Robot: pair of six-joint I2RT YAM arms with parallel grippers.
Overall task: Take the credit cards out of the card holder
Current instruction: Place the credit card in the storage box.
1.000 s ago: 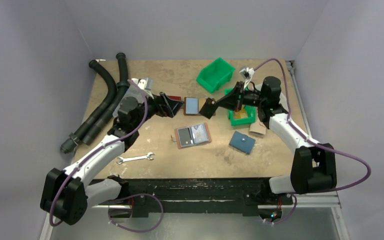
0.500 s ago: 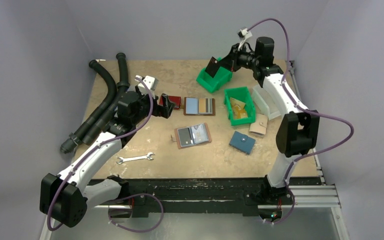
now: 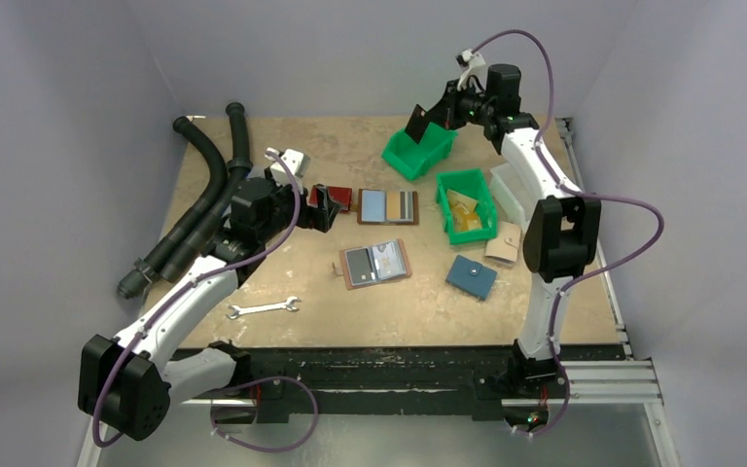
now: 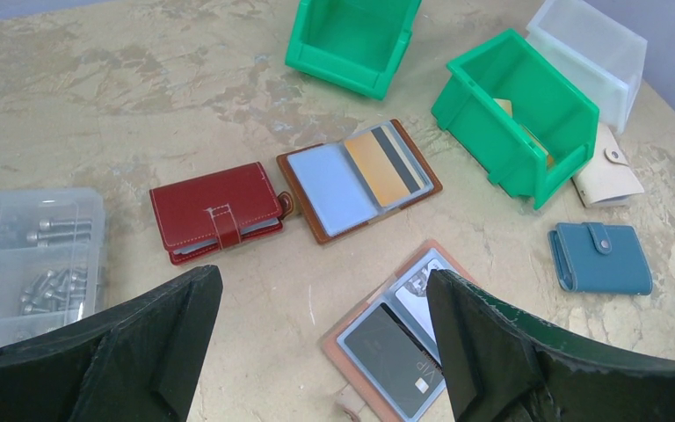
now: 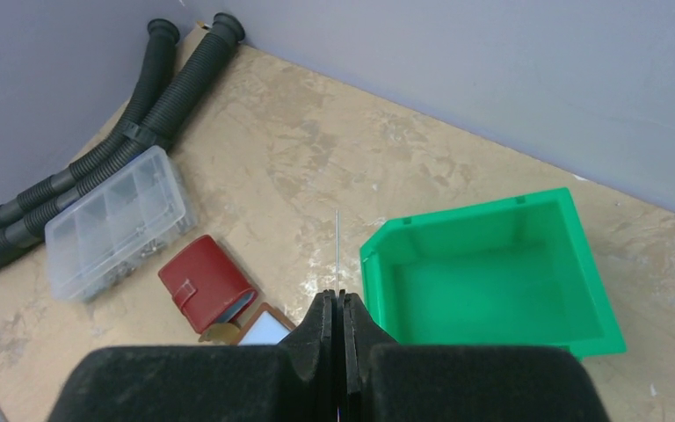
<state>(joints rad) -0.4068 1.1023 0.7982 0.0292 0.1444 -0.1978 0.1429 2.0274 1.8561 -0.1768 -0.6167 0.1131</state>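
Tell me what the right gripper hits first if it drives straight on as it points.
Probably bare table just left of the green bin, the held card touching before the fingers. Depth is unclear; it might clip the bin's rim.

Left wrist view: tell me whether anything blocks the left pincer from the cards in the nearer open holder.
Nothing visible does. The left pincer is open, and the holder with its cards lies uncovered ahead of its fingers; the red wallet sits aside.

The left hand (image 4: 323, 290), open, hangs above a brown card holder (image 4: 358, 180) just beside a red wallet (image 4: 215, 211).
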